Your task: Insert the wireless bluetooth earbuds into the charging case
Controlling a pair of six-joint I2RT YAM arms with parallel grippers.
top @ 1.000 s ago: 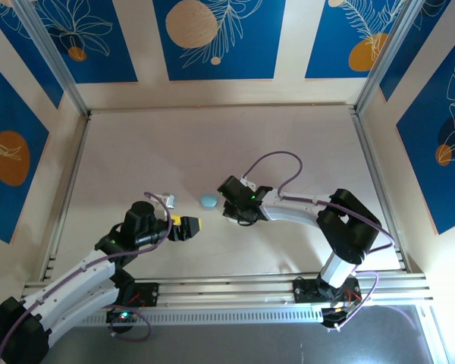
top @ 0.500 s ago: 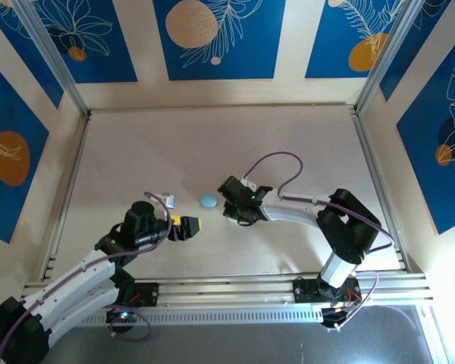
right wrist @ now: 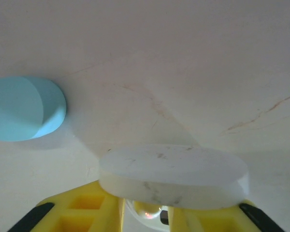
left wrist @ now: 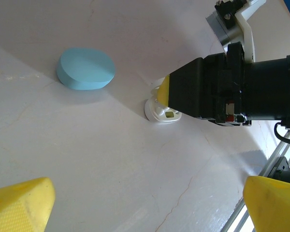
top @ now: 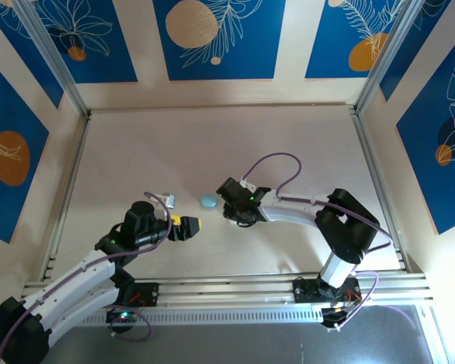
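1 glossy white earbud (right wrist: 146, 209) shows in the right wrist view. It sits in the narrow gap between the right gripper's (top: 233, 210) yellow fingers, just behind the white case's (right wrist: 173, 176) raised lid; clamped or loose, I cannot tell. The left wrist view shows that case open on the table (left wrist: 63, 145), with the shut blue case (left wrist: 85, 68) near it. The left gripper's (left wrist: 146, 200) fingers stand wide apart.

**Case interior mostly screened**

Could not see into the white case (right wrist: 171, 176): blocked by its own lid, bar a glossy glint (right wrist: 145, 210) beneath, too cramped to identify. Caught the blue case (right wrist: 24, 113) with its left end cropped at the frame edge. Found the left tool (left wrist: 149, 198) with both fingertips cropped at the bottom corners.
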